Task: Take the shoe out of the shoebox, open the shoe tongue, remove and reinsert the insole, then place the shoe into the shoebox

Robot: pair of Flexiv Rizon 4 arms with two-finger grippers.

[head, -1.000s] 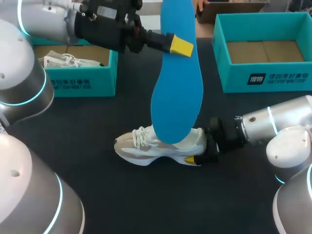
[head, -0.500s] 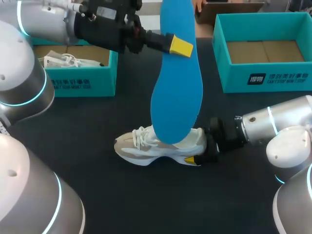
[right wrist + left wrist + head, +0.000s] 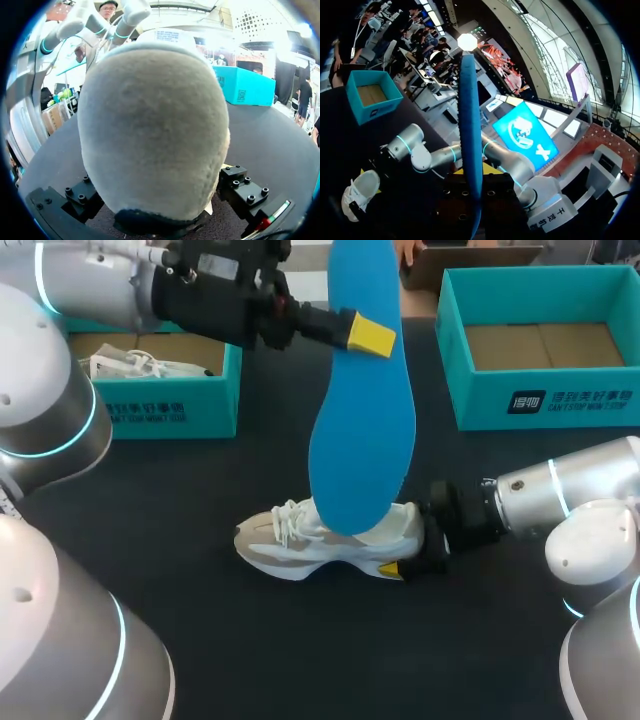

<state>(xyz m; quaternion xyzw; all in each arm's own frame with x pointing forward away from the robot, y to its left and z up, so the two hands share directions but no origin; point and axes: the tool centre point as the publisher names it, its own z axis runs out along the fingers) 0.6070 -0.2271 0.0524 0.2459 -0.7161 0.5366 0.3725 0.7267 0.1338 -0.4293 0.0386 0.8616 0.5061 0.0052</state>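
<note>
A long blue insole (image 3: 362, 420) hangs upright over the middle of the table, its toe end down at the shoe's mouth. My left gripper (image 3: 370, 333) is shut on its upper part; in the left wrist view the insole (image 3: 470, 150) stands edge-on between the fingers. The white and beige shoe (image 3: 320, 540) lies on the dark table, toe to the left. My right gripper (image 3: 410, 550) stands open at its widest around the heel, one yellow fingertip (image 3: 392, 568) by the sole's near side. The grey heel (image 3: 150, 130) fills the right wrist view.
A teal shoebox (image 3: 170, 410) at the back left holds another white shoe (image 3: 140, 367). A second teal shoebox (image 3: 540, 400) at the back right shows only its cardboard floor. Dark tabletop lies open in front of the shoe.
The right gripper's near yellow tip has shifted slightly at the sole. The left arm, the insole and the shoe have kept still.
</note>
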